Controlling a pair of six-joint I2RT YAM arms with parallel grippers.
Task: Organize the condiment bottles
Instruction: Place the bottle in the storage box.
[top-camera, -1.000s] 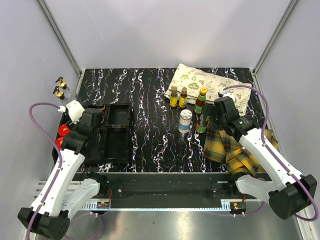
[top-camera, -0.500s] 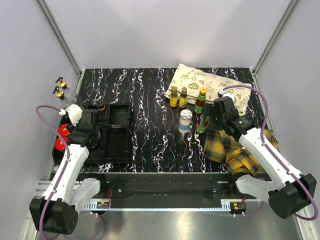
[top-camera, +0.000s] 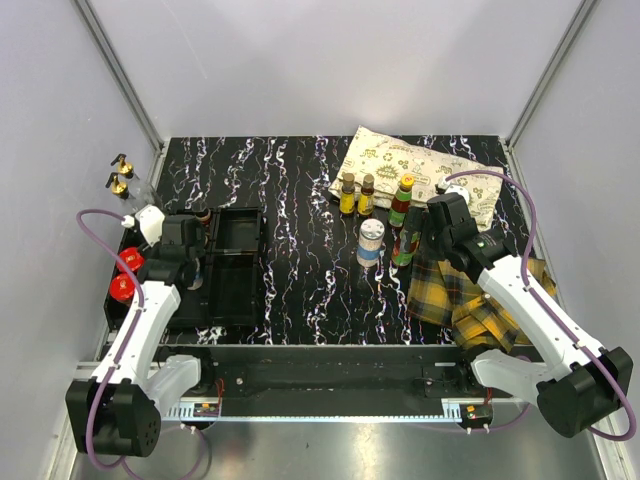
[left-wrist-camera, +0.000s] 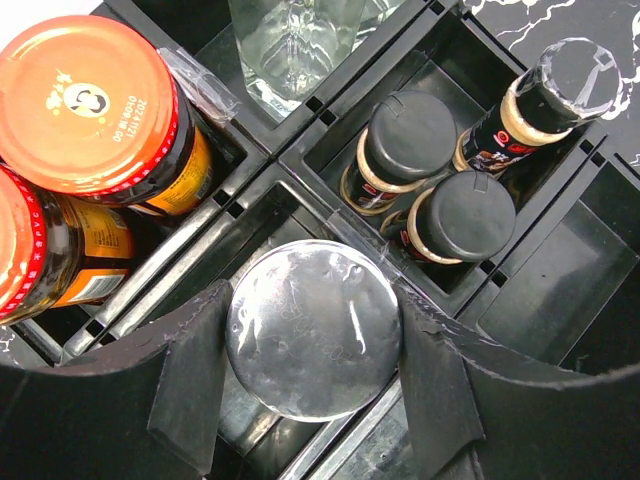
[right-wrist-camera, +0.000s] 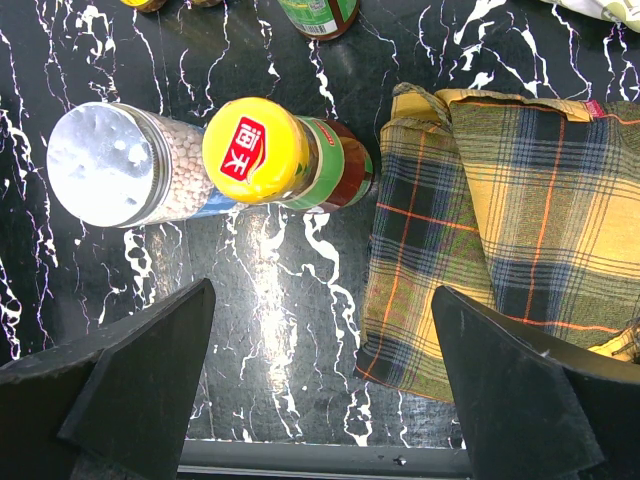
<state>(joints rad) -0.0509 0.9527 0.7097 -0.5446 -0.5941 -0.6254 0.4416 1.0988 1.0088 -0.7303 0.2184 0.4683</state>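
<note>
Left arm (top-camera: 140, 325) has edged toward the tray (top-camera: 235, 290), left gripper (left-wrist-camera: 310, 350) clasping a silver-lidded shaker (left-wrist-camera: 312, 335); right gripper (right-wrist-camera: 322, 300) hangs spread.

We see bright, even, diffuse light from overhead. The pale walls (top-camera: 330, 60) are nearly shadowless, and the glossy black worktop (top-camera: 300, 290) holds only faint, short shadows. In the left wrist view, a silver lid (left-wrist-camera: 312, 342) shows a hazy sheen, while the left tool (left-wrist-camera: 312, 308) is dark and blurred at the bottom edge. The right wrist view is sharp and vivid, the right tool (right-wrist-camera: 322, 290) soft-edged.
</note>
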